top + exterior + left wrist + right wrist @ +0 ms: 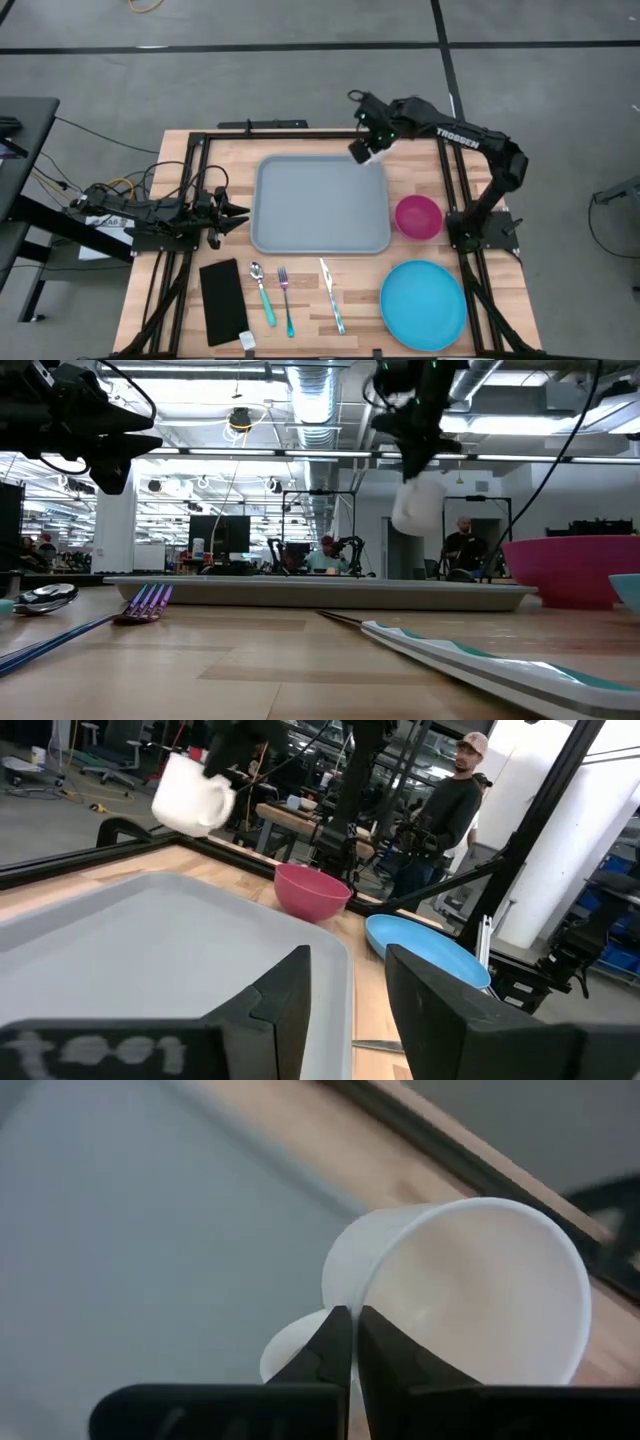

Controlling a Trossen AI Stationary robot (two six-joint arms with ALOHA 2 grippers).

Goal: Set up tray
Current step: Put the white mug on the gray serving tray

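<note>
The grey-blue tray (320, 205) lies flat in the middle of the table. A white mug (362, 152) hangs in the air over the tray's far right corner, with my right gripper (368, 145) shut on it; the low view shows the mug (418, 502) well above the tray (330, 595). My left gripper (240, 213) stands open and level at the tray's left edge, with nothing between its fingers (290, 995). My right gripper pinches the mug's rim wall (358, 1295) between its two fingers, one finger inside the mug (390, 1355) and one outside. The fingers come from above, slanting down. The mug hangs tilted below them, clear of the tray and the table.
A pink bowl (418, 216) stands right of the tray, and a blue plate (423, 303) lies at the near right. Along the near edge lie a black napkin (222, 300), a spoon (262, 292), a fork (286, 298) and a knife (332, 295). People stand beyond the table.
</note>
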